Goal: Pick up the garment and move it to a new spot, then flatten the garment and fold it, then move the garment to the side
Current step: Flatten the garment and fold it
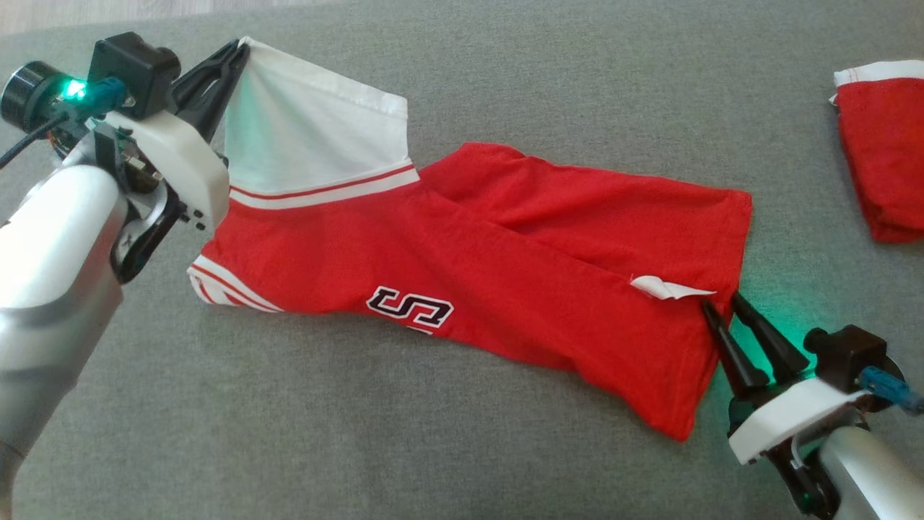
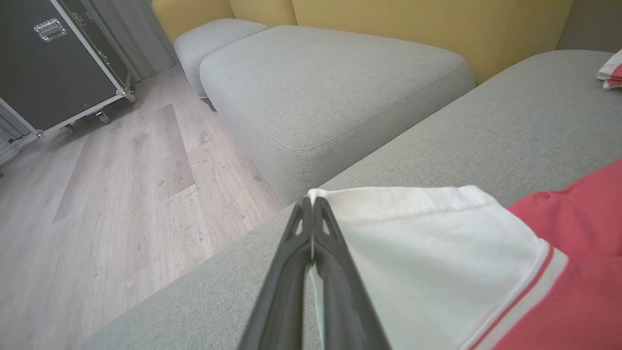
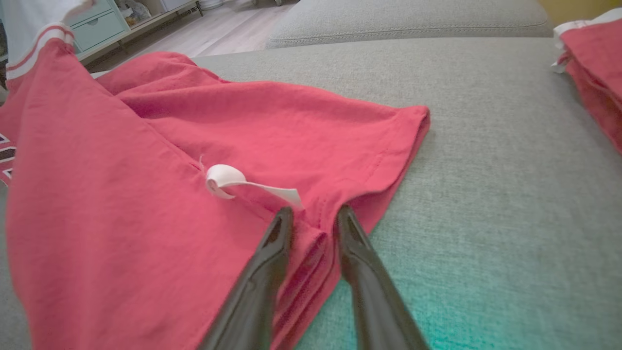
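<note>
right gripper (image 1: pixel 722 300): jaws apart, astride the hem just beside the care label (image 1: pixel 671 288), with fabric between them but not yet pinched. left gripper (image 1: pixel 242 49): clamped on the corner of the white sleeve (image 1: pixel 303 130), far from the label, holding it up off the grey cushion (image 1: pixel 433 448). the garment (image 1: pixel 491 260) lies spread between the two, creased along its middle. expect light, limp, stretchy cloth. grip doubled edges, at the hem and sleeve corner. keep tension even or it sags.

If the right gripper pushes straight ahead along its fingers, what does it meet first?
The red T-shirt: its bunched hem lies between the right gripper's parted fingers. The white care label sits just beyond; depth is unclear.
</note>
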You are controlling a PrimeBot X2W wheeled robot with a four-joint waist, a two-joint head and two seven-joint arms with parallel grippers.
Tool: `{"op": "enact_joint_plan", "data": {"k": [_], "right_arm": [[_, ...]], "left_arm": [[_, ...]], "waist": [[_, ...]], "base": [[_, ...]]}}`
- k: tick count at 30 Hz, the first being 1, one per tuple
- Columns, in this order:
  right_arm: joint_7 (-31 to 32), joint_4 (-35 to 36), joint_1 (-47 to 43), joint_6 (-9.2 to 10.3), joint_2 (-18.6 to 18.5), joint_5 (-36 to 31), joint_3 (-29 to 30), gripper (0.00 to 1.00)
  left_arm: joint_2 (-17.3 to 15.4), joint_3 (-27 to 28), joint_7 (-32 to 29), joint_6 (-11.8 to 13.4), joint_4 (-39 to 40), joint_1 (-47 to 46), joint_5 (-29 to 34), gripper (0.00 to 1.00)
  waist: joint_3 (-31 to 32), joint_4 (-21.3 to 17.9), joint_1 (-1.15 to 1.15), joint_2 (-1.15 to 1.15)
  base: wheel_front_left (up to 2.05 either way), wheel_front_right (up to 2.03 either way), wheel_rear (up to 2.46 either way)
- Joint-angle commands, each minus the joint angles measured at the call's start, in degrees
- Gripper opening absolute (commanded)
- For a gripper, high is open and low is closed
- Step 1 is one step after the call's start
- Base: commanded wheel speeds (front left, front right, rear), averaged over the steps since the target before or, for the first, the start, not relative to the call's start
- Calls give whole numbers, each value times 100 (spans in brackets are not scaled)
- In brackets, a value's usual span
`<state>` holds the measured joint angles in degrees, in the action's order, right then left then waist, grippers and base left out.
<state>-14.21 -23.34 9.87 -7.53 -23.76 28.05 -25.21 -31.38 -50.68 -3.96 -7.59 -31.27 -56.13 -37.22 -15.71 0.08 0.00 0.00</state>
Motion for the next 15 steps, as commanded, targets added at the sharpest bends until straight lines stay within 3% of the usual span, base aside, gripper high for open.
{"op": "enact_joint_plan", "data": {"k": [1, 3, 4, 5, 6, 11, 15], "right_arm": [[-77, 100, -49, 4, -55, -95, 64, 40], [-77, 135, -93, 4, -38, -301, 201, 56], [-78, 198, -128, 4, -30, -411, 265, 76], [-78, 198, -128, 4, -30, -411, 265, 76], [-78, 305, -168, 4, -12, -518, 358, 98], [-78, 898, -459, 4, 37, -621, 387, 100], [-78, 760, -479, 4, -60, -412, 204, 100]], "left_arm": [[-267, 206, -3, 10, 75, -344, -56, 0], [-273, 194, 0, 10, 77, -343, -68, 0], [-277, 188, 3, 10, 80, -344, -74, 0], [-277, 188, 3, 10, 80, -344, -74, 0], [-282, 183, 6, 10, 85, -346, -78, 0], [-316, 162, 9, 10, 102, -344, -101, 0], [-303, 145, -7, 10, 123, -372, -120, 0]], "waist": [[5, 2, 0, 0], [9, 10, 0, 0], [11, 20, 0, 0], [11, 20, 0, 0], [11, 29, 0, 0], [8, 65, 0, 0], [-30, 112, 0, 0]], "base": [[0, 0, 0], [0, 0, 0], [0, 0, 0], [0, 0, 0], [0, 0, 0], [0, 0, 0], [0, 0, 0]]}}
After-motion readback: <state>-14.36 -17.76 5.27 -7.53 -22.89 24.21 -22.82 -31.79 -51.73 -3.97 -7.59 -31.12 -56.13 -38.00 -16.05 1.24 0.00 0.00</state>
